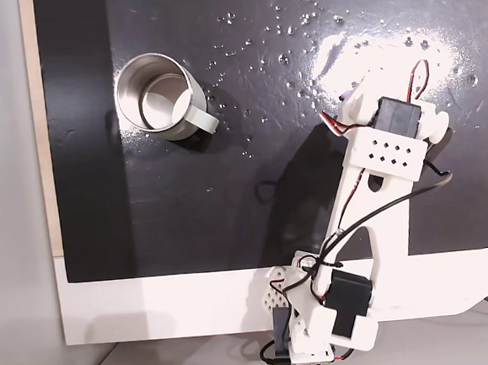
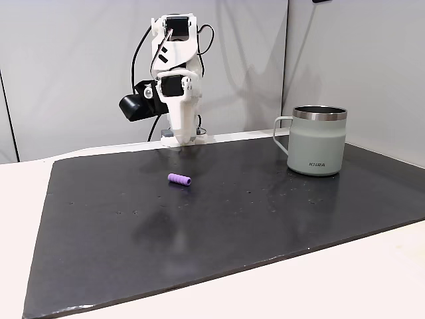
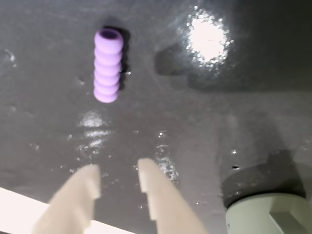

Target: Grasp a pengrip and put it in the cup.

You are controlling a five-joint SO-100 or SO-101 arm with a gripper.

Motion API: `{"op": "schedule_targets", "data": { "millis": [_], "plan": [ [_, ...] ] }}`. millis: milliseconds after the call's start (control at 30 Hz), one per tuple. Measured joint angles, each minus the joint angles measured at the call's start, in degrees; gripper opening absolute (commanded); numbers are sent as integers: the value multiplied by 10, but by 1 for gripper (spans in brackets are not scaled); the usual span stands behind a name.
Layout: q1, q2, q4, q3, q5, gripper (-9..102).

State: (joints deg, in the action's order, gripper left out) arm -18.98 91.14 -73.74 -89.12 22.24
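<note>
So far nothing has been grasped: the small ribbed purple rubber pengrip (image 3: 108, 66) lies on the black table (image 2: 219, 226), ahead of the empty hand (image 3: 119, 183), fingers slightly apart. The silver steel cup (image 2: 317, 141) stands well apart, awaiting it.

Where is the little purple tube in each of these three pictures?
Fixed view from above: only a purple sliver of the pengrip peeks out beside the arm's upper end, right of centre.
Fixed view from the side: it lies on the black mat, left of centre.
Wrist view: upper left, above the open pincer.
Shared landmark: the cup, upper left, right, bottom right corner.
</note>
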Motion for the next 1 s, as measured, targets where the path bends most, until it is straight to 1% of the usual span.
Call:
{"op": "schedule_targets", "data": {
  "millis": [67, 133, 367, 467, 833, 967, 1000],
  "plan": [
    [1, -30, -9, 20, -1, 25],
    [-1, -47, -19, 29, 0, 26],
    [-10, -80, -15, 33, 4, 26],
    [-8, -84, 8, 32, 3, 26],
    [-8, -154, 36, 32, -3, 27],
    [-8, -167, 38, 32, -3, 26],
    [-8, -171, 43, 31, -3, 24]
  ]
}}
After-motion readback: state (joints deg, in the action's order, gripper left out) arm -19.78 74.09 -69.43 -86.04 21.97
